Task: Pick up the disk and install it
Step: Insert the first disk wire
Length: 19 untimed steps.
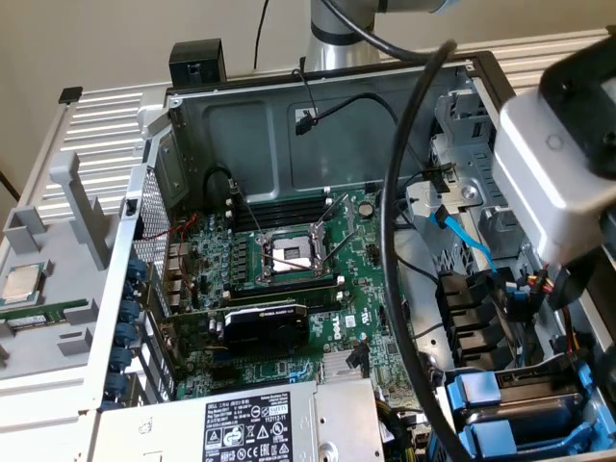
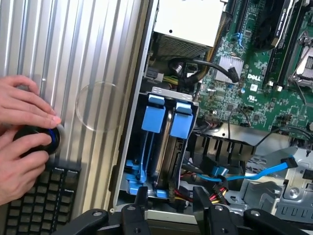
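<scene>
one small square chip (image 1: 21, 283) lies on a grey stand (image 1: 58, 221) at the exterior view's left, outside the open computer case (image 1: 337, 115). inside the case, the green main board (image 1: 207, 245) fills the middle, with a bare metal socket (image 1: 292, 254) at its centre and a black card (image 1: 265, 325) just in front of it. a grey power box (image 1: 318, 423) with a black-and-white label sits at the near edge. a thick black cable (image 1: 388, 241) loops down across the board's right side. further right a blue cable (image 1: 465, 236) runs past the metal bays, and blue frames (image 1: 478, 397) stand in the near right corner. the arm's pale grey end (image 1: 553, 164) hangs above that corner.

from the wrist, a person's hands (image 2: 19, 110) rest on a round black knob (image 2: 41, 139) beside a keyboard (image 2: 46, 200), all on a ribbed metal table (image 2: 98, 58) outside the case. next comes the drive cage (image 2: 168, 92), where two blue frames stand upright side by side. the disk (image 2: 165, 152) shows as a silver-grey slab on edge between their blue handles, seated in the cage. the gripper (image 2: 171, 198) hangs right over the cage's near end, its two black fingers (image 2: 142, 196) partly spread with nothing between them. red and yellow wires show through the gap.
</scene>
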Each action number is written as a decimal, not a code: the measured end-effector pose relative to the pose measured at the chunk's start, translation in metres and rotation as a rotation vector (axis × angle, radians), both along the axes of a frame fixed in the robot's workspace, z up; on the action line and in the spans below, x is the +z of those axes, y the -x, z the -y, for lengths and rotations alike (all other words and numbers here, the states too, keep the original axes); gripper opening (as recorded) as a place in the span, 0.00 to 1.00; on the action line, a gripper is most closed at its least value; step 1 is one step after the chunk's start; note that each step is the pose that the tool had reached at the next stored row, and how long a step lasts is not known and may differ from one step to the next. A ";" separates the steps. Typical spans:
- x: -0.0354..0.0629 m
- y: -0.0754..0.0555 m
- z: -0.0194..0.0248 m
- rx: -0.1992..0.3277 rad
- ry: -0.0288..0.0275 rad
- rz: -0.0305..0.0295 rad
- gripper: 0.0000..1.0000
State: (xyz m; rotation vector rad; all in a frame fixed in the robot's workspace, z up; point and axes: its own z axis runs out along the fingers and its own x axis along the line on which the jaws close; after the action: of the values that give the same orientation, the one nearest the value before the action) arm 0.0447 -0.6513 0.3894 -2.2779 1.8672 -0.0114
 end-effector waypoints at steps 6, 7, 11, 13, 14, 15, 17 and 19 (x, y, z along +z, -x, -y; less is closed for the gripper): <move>-0.0072 -0.001 0.0081 0.005 -0.0162 -0.0061 0.49; -0.0080 -0.001 0.0089 0.006 -0.0184 -0.0067 0.49; -0.0092 -0.002 0.0134 0.009 -0.0321 -0.0068 0.49; -0.0092 -0.003 0.0160 0.009 -0.0399 -0.0077 0.49; -0.0093 -0.005 0.0166 0.009 -0.0416 -0.0082 0.49; -0.0092 -0.006 0.0169 0.009 -0.0428 -0.0089 0.49; -0.0092 -0.008 0.0174 0.010 -0.0506 -0.0089 0.49; -0.0093 -0.009 0.0180 0.012 -0.0634 -0.0089 0.49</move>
State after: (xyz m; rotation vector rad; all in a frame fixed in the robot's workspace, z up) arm 0.0538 -0.6692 0.3801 -2.2509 1.8308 0.0590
